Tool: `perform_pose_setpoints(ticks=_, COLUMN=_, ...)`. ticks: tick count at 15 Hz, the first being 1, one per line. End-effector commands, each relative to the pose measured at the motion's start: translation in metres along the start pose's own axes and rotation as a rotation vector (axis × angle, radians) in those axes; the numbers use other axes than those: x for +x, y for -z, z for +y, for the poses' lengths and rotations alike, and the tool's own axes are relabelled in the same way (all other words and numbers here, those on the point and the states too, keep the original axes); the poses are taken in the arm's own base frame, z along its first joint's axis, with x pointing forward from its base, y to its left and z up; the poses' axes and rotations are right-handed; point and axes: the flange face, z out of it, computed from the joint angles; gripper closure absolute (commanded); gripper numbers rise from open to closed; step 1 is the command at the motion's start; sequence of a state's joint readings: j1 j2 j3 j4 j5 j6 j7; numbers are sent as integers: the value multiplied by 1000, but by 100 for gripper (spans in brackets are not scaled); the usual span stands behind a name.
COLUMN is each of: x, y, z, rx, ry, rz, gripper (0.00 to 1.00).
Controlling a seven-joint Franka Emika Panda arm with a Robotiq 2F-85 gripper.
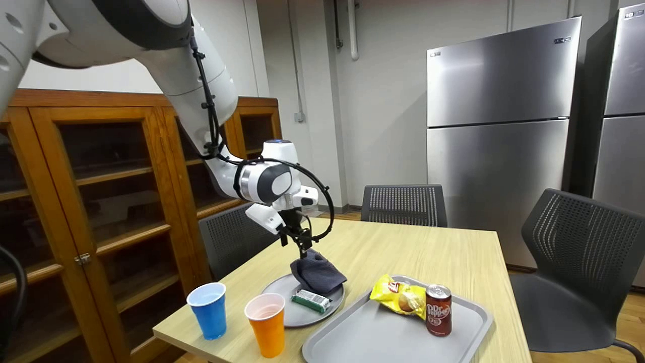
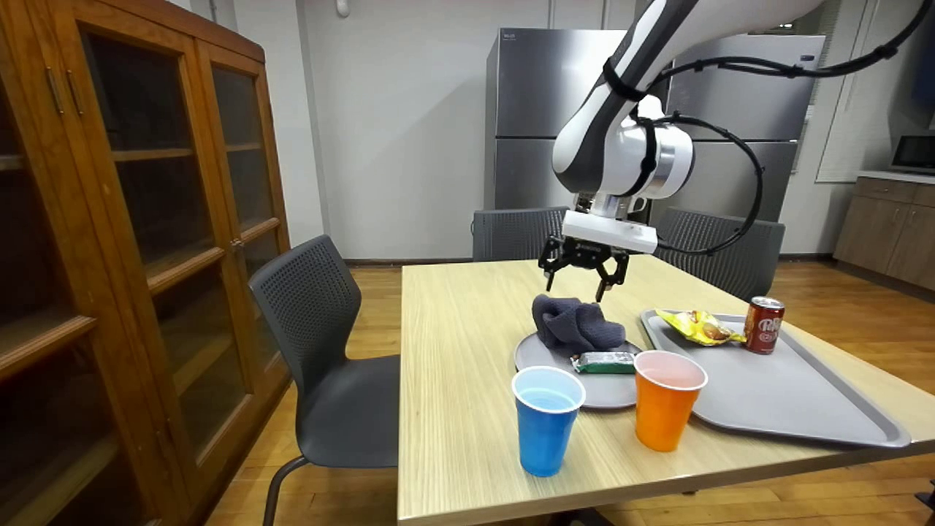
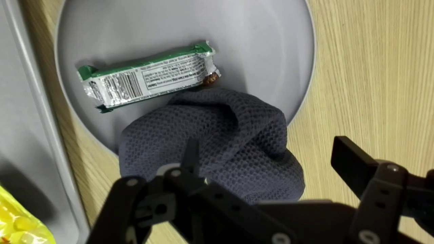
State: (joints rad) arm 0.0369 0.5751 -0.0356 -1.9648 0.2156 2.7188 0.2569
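I have the claw (image 2: 574,294) hanging just over the dark cloth (image 3: 220,142), its fingers (image 3: 352,162) spread wide and nothing in their hold. That cloth sits bunched on the round grey plate (image 3: 251,37), spilling past the rim on one side, and the wrapped bar (image 3: 147,78) lies just beside it on the same plate. I read this as the lining-up step, ahead of any grip. In my wrist view one finger crosses the fabric while the other falls past the cloth's edge, against the worktop (image 3: 359,61), so I judge the centring worth checking before I go down. Whether either finger brushes a fold, I can't tell. To my eye, taking the cloth would call for a slow, straight drop until a raised fold stands between the fingers, then a gentle squeeze. I'd go shallow, since the plate is right underneath, and I'd mind the bar, which a low finger could nudge. In both exterior views the orange cup (image 2: 663,409) and the blue cup (image 2: 544,431) stand on the worktop, well apart from the claw
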Motion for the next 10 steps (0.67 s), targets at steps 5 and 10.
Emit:
perform_pose_setpoints(ticks=5, x=37, y=-31, z=-6, rx=-12, ry=-17, rz=12, gripper=0)
perform_pose_setpoints(ticks=10, x=51, y=-45, z=-11, rx=-24, ry=-10, rz=33, gripper=0)
